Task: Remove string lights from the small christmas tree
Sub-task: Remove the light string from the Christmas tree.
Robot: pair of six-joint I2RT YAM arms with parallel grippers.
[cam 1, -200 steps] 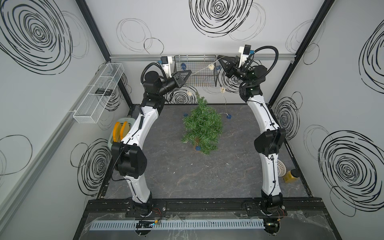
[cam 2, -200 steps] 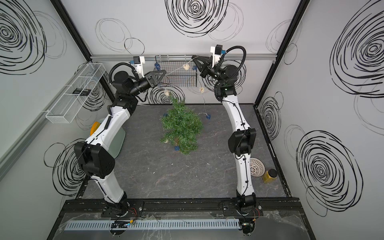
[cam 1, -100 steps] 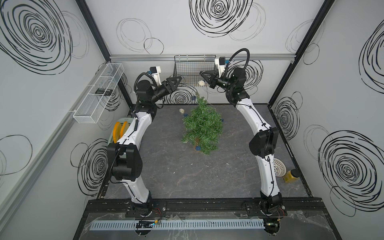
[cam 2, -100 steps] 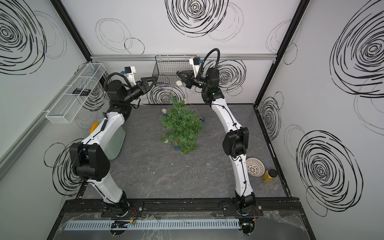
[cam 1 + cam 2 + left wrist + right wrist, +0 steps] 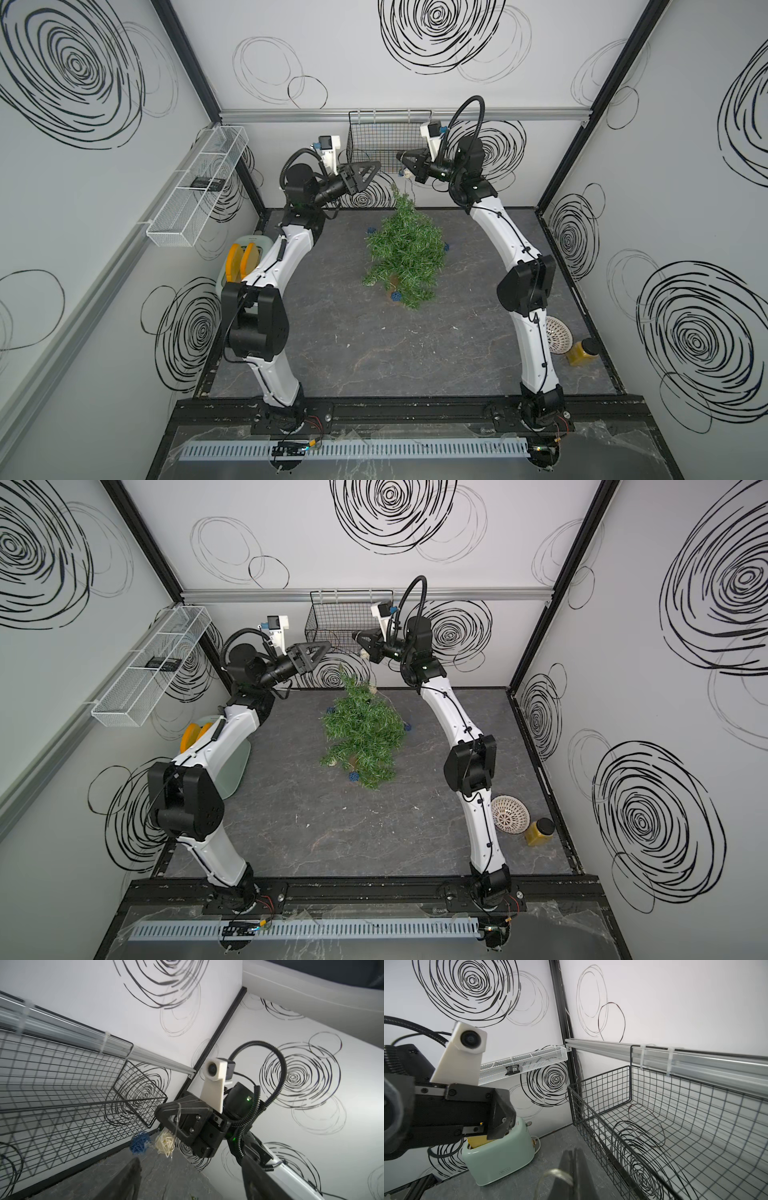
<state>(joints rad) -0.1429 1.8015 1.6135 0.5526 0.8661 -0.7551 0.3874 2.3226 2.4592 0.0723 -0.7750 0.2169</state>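
**Right gripper** [image 5: 401,157]: raised just in front of the black wire basket [image 5: 370,137]. Fingers pressed together, clenched on the thin pale wire of the string lights [image 5: 165,1144]. Loop of that wire visible at the closed tips in the right wrist view.

**String lights:**
- One cream ball [image 5: 165,1144] and one dark blue ball [image 5: 140,1145] dangling side by side just beneath the right gripper.
- Wire from there downward too thin to follow in the top views, possibly running to the tree's crown.
- Other dark blue balls lying on the worktop [image 5: 353,353] around the tree:
  - one on the left gripper's side [image 5: 371,229]
  - one on the right gripper's side [image 5: 446,247]
  - one at the foot [image 5: 395,296], on the side away from both grippers

**Small christmas tree** [image 5: 405,249]: standing on the worktop, below and between the two grippers. Crown just under the right gripper's hanging balls. Not touched by either gripper.

**Left gripper** [image 5: 374,168]: level with the right gripper and facing it, also just in front of the basket. Fingers spread wide in the left wrist view, released, with nothing between them.

**Mint-green toaster** [image 5: 500,1153]: on the worktop, below and behind the left gripper.

**White mesh shelf** [image 5: 195,195]: on the side wall, out beyond the left gripper.
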